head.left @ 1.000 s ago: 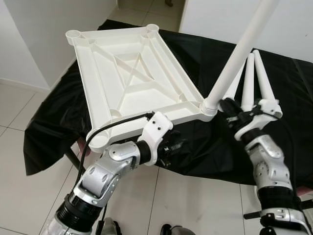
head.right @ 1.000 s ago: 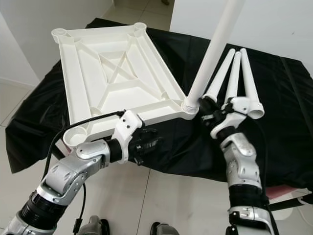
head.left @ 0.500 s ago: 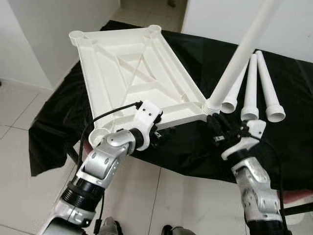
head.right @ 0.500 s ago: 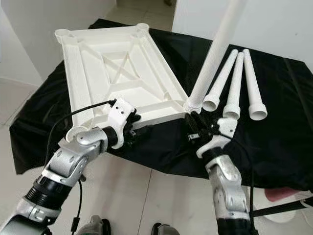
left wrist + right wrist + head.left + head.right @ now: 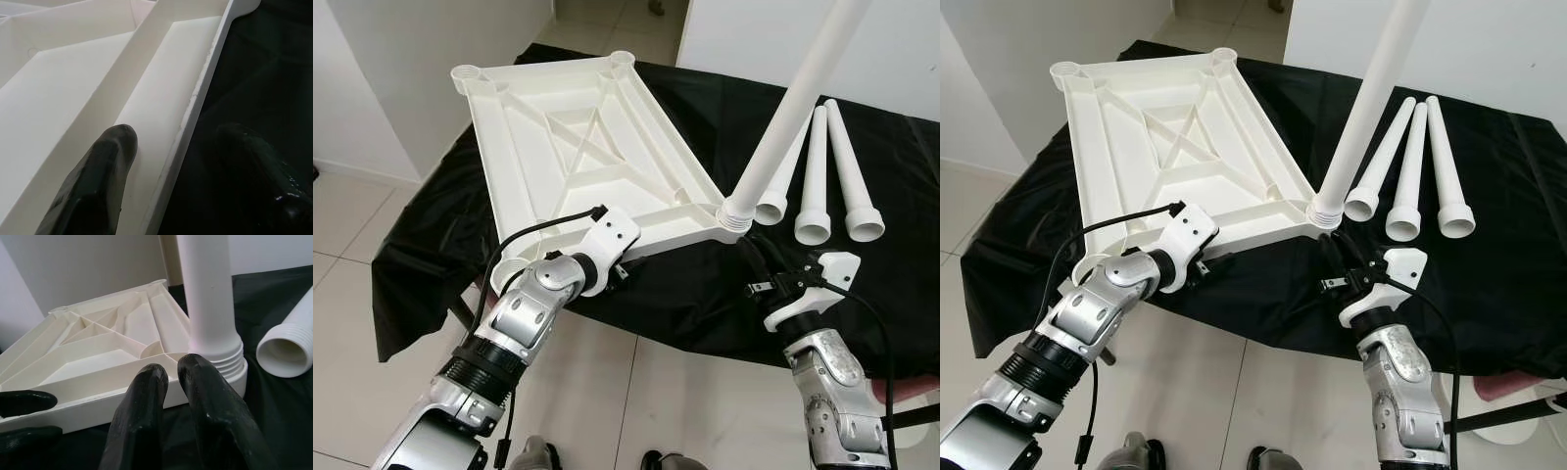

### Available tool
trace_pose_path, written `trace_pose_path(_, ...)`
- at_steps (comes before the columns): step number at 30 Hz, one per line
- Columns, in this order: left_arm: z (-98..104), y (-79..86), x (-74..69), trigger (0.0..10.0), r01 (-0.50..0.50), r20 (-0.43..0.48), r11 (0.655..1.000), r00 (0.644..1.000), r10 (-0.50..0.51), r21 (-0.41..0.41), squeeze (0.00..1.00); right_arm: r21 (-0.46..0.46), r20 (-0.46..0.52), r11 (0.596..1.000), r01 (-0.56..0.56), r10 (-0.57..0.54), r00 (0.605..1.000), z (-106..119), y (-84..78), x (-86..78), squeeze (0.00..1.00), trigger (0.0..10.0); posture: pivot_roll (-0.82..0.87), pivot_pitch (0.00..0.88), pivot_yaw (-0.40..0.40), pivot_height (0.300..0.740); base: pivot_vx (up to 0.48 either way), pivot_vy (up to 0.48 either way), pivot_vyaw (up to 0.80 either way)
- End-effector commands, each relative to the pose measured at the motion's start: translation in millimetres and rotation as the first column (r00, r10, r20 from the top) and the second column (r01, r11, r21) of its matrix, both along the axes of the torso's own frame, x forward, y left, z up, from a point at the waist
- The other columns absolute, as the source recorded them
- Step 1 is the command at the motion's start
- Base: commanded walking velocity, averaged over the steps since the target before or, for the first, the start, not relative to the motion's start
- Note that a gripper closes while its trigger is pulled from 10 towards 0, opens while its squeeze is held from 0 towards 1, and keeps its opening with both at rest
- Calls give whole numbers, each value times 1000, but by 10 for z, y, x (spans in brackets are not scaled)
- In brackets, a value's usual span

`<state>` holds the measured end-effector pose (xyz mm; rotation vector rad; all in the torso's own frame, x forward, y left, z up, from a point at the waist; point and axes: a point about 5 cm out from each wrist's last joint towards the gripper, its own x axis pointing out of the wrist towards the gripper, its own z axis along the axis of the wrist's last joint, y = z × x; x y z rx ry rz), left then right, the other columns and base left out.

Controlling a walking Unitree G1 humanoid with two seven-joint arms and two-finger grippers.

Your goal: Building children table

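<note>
Right gripper [image 5: 1337,277] has dropped back from the upright leg [image 5: 1368,108], fingers nearly together, holding nothing. Left gripper [image 5: 171,147] straddles the near rim of the upturned tabletop [image 5: 570,147], fingers apart. No legible markings.

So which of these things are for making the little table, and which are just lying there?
For the table:
- white tabletop, upside down
- leg standing in its corner socket
- three loose legs
- left gripper, straddling the tabletop's edge
- right gripper, near the fitted leg

Just there:
- black cloth
- pink thing at the cloth's edge
</note>
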<state>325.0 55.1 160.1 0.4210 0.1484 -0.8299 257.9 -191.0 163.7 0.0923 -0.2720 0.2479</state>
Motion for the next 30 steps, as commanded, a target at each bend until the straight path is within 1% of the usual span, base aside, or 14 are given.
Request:
trace_pose_path(1,-67,-25,-2,10000,42,-27,998,999,-40,47,0,1,-2,1000,21,-21,1000,15,-41,-38,0,10000,1,142,-4,740,0,0,0)
trace_pose_path(3,-73,-13,28,10000,18,-31,998,999,-17,53,0,0,-2,1000,24,-24,1000,19,-38,-40,0,10000,0,144,1,740,0,0,0)
trace_pose_path(4,-77,-2,60,9569,-2,-33,998,999,4,56,0,0,-2,1000,26,-26,1000,21,-33,-43,0,10000,-2,144,4,740,0,0,0)
trace_pose_path(5,-77,-2,60,9569,-2,-33,998,999,4,56,0,0,-2,1000,26,-26,1000,21,-33,-43,0,10000,-2,144,4,740,0,0,0)
trace_pose_path(6,-78,8,87,3804,-18,-34,998,999,20,63,0,1,-2,1000,28,-28,1000,24,-28,-46,0,10000,-3,144,6,740,0,0,0)
trace_pose_path(7,-78,8,87,3804,-18,-34,998,999,20,63,0,1,-2,1000,28,-28,1000,24,-28,-46,0,10000,-3,144,6,740,0,0,0)
trace_pose_path(8,-78,20,117,0,-35,-35,997,999,37,63,0,4,-3,999,32,-32,999,28,-17,-51,0,10000,-5,145,11,740,0,0,0)
trace_pose_path(12,-64,29,167,0,-59,-32,996,998,61,66,0,6,-1,999,37,-37,999,38,6,-64,0,10000,-7,144,13,740,0,0,0)
trace_pose_path(14,1,2,226,0,-73,-19,996,997,74,44,0,14,1,999,46,-46,999,46,50,-89,0,10000,-11,144,17,740,0,0,0)
trace_pose_path(15,1,2,226,0,-73,-19,996,997,74,44,0,14,1,999,46,-46,999,46,50,-89,0,10000,-11,144,17,740,0,0,0)
trace_pose_path(18,90,-86,279,0,-77,-4,997,997,77,11,0,26,-8,999,47,-47,999,23,131,-110,0,10000,-13,146,18,740,0,0,0)
trace_pose_path(21,101,-103,290,0,-79,-2,997,997,79,6,0,26,-10,999,46,-46,999,21,148,-113,0,10000,-13,147,19,740,0,0,0)
trace_pose_path(23,146,-171,332,0,-87,5,996,996,87,-19,0,38,-12,998,44,-43,999,20,198,-118,0,10000,-13,147,19,740,0,0,0)
trace_pose_path(30,228,-309,402,0,-114,19,992,993,115,-54,0,55,-13,997,50,-49,999,29,252,-111,0,10000,-20,148,30,740,0,0,0)
